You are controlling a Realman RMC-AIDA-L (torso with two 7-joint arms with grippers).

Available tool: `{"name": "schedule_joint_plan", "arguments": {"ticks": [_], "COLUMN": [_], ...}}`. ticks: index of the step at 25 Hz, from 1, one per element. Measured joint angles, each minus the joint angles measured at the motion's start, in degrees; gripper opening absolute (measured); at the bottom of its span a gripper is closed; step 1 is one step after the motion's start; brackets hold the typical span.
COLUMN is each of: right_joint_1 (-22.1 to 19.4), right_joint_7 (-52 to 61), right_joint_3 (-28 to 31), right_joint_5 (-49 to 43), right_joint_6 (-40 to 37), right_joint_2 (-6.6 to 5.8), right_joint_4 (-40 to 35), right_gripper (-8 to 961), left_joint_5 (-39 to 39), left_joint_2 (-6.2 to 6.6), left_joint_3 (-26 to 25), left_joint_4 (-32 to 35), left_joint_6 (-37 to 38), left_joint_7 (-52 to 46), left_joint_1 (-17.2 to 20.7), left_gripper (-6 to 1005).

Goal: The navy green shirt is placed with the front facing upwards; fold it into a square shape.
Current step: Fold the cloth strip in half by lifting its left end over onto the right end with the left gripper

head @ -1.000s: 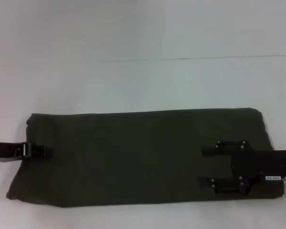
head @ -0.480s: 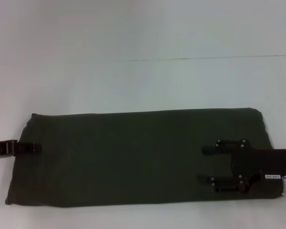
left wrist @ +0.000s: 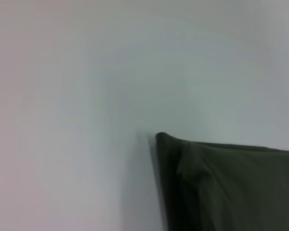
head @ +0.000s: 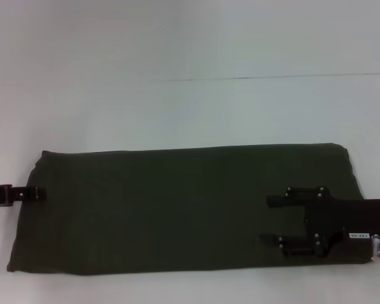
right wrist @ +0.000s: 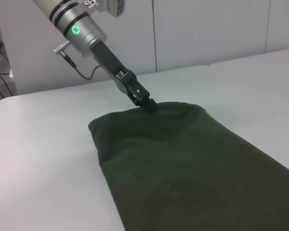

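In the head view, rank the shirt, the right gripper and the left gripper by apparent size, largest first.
1. The dark green shirt, a long folded band.
2. The right gripper, open above the shirt's right end.
3. The left gripper, at the shirt's left edge, mostly out of frame.

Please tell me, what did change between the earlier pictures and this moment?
The left gripper slid outward, off the shirt, to its left edge. The right gripper, open, stayed over the shirt's right end, shifting only slightly. The shirt stayed a long folded strip on the table.
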Motion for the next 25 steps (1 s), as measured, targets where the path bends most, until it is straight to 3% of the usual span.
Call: {"name": "schedule_joint_plan", "arguments": {"ticks": [25], "right_joint_1": [0.2], "right_joint_7": [0.0], "right_joint_3": [-0.5], "right_joint_5": [0.0], "right_joint_6": [0.7], "right_joint_2": [0.0], "right_joint_4": [0.1], "right_gripper": [779], "left_joint_5": [1.3], "left_joint_2": [-0.41], "left_joint_3": [0.4], "left_joint_4": [-1.7], "left_joint_6": [-0.4], "left_joint_7": [-0.2], "left_joint_1": [0.1], "left_gripper": [903]}}
